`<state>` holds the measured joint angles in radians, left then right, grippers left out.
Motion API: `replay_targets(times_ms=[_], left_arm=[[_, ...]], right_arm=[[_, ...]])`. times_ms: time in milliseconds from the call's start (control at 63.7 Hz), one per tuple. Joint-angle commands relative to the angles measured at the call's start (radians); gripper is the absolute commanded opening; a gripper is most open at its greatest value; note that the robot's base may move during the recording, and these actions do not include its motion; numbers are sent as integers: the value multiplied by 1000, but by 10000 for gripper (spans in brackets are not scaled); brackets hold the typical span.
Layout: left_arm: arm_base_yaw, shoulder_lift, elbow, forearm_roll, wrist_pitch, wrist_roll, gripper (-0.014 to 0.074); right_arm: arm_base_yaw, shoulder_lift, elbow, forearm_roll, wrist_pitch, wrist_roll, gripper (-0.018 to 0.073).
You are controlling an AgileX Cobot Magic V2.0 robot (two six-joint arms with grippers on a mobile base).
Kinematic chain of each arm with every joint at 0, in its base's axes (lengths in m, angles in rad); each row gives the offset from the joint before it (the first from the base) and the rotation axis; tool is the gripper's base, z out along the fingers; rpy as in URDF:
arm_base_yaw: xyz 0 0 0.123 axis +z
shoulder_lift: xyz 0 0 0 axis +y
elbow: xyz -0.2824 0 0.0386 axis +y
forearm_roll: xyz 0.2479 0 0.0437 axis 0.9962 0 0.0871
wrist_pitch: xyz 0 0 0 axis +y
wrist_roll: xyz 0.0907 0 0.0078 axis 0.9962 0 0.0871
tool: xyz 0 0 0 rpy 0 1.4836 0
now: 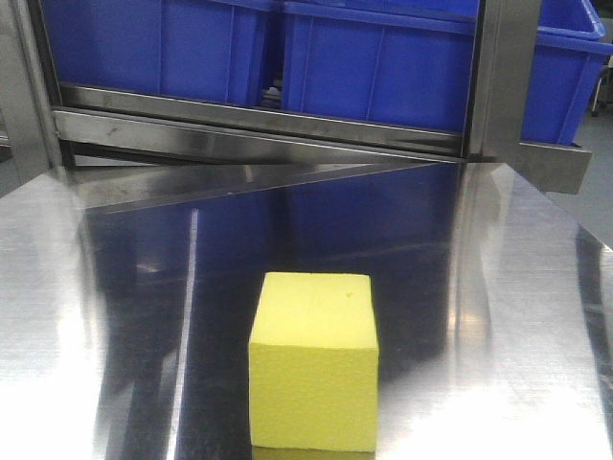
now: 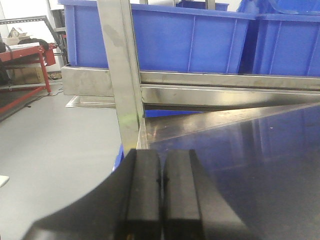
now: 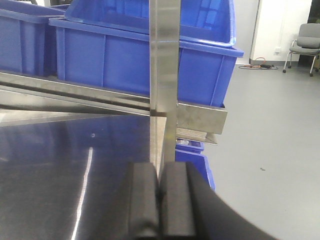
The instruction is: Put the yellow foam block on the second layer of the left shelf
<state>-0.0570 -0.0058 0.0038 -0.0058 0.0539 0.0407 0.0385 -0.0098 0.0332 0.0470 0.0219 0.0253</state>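
Exterior front view
- Yellow foam block [image 1: 314, 364]: one item, set flat on the steel tabletop [image 1: 498, 316], close to the near edge and about midway across. Its top face and one front face are shown.
- Blue bins [image 1: 374, 62]: ranged side by side on the shelf rail [image 1: 259, 120] behind the tabletop, well apart from the block. Their colour is mirrored in the steel.

Left wrist view
- Left hand [image 2: 161, 195]: the black pads are pressed together with nothing between them. It is held over the tabletop's left edge and faces the left upright post [image 2: 122, 75].
- Blue bins are seen on the rail behind that post.
- Red frame [image 2: 30, 55]: placed at far left on the grey floor [image 2: 60, 140].

Right wrist view
- Right hand [image 3: 159, 200]: the pads are likewise closed, empty, and lined up with the right upright post [image 3: 164, 65].
- Blue bins are seen on the rail beyond.
- Office chair [image 3: 304, 45]: placed at far right on the floor
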Motion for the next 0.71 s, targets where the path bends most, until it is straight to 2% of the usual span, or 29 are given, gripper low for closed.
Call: replay_targets(times_ms=[0,691], left_arm=[[-7,-20,28,-5,-83,-4,124],[-7,-20,28,-5,-83,-4,124]], right_arm=[[-4,-19,-25,-6,-85,-6,58],[-4,-19,-25,-6,-98,-4,58]])
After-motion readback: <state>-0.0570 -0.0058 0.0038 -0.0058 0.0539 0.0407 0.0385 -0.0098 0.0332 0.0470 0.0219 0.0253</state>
